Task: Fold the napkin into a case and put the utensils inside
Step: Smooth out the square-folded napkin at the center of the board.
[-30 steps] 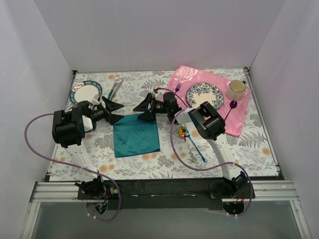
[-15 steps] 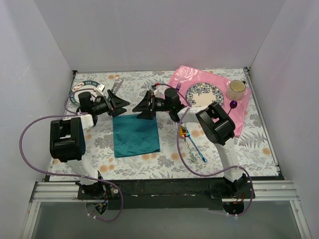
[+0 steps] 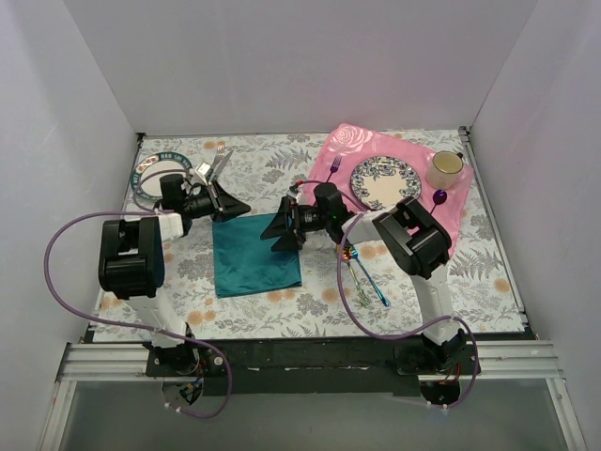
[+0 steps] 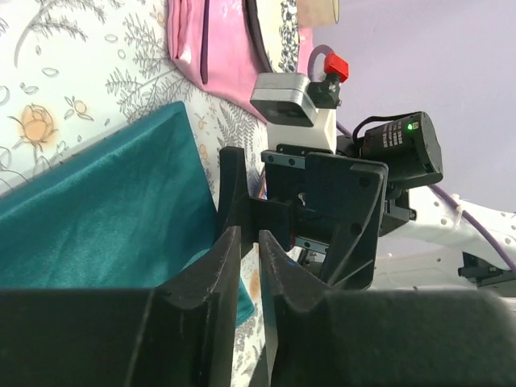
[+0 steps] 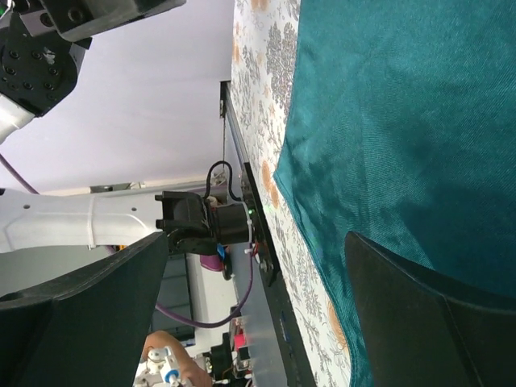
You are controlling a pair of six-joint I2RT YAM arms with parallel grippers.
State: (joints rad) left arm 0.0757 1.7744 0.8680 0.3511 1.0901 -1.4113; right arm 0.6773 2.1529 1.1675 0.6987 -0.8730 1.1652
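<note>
From the top camera, I see the napkin (image 3: 255, 256) lying flat as a teal square. Its far-left corner is beneath the base of the left gripper's fingers, and its far-right edge lies beneath the right gripper (image 3: 270, 239). The utensils (image 3: 362, 269), 2 slim iridescent pieces, lie back beside that gripper's wrist, near the cloth but apart from it. On the left wrist camera, the left gripper (image 4: 248, 238) has its fingers (image 4: 211, 282) almost together, with only a thin slit between. The napkin (image 4: 105, 210) spreads to one side and under them, but I cannot tell whether any cloth is nipped. On the right wrist camera, the right gripper (image 5: 256, 242) stands wide apart, holding nothing, with the napkin (image 5: 387, 121) spread ahead of its fingers. I judge the cloth light, limp and a little slick, so it will slide on the table (image 3: 470, 272) and sag when lifted; I would pinch it right at the corners. The utensils look thin, hard and slippery; mid-handle seems the place to take them.
</note>
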